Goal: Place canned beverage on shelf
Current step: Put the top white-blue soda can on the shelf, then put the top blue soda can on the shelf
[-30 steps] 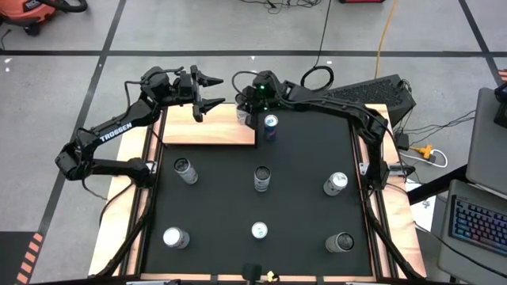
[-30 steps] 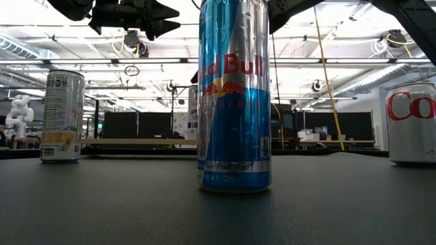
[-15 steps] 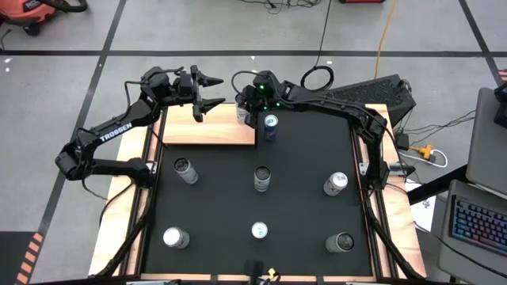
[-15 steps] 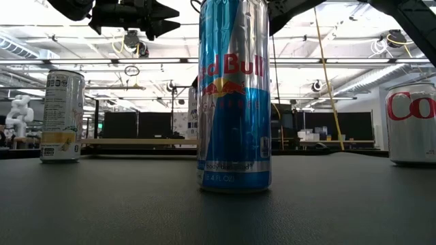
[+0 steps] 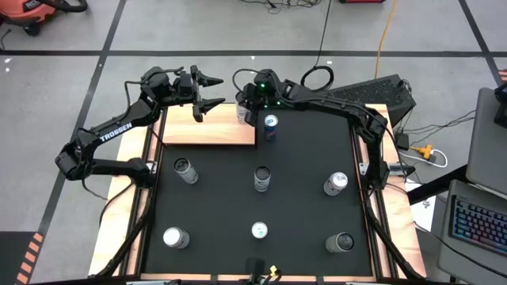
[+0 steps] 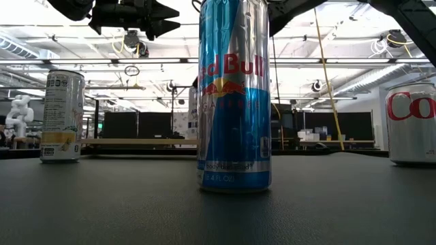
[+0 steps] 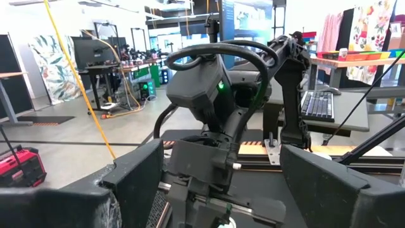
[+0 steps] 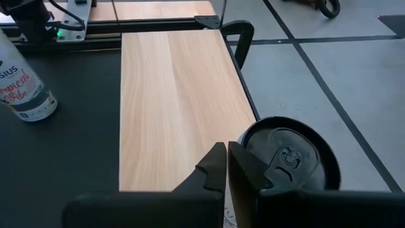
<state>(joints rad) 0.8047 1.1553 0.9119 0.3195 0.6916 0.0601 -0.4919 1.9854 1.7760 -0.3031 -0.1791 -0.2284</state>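
The shelf (image 5: 207, 125) lies mostly bare (one can (image 8: 288, 155) at its far right corner); a blue can (image 5: 270, 127) stands just beside its right edge, blocking that side.

The high view hangs well above the desk (image 5: 119, 237) and looks straight down on the black mat (image 5: 301, 198) and both arms. The low view sits at mat level, very near a blue-and-silver can (image 6: 234, 95), facing level across to the far shelf (image 6: 136, 142) and room. The left wrist view looks forward between its own fingers (image 7: 136, 174) at the other arm close ahead. The right wrist view looks steeply down past the right tool (image 8: 226, 166) onto the shelf, shared with the high view.
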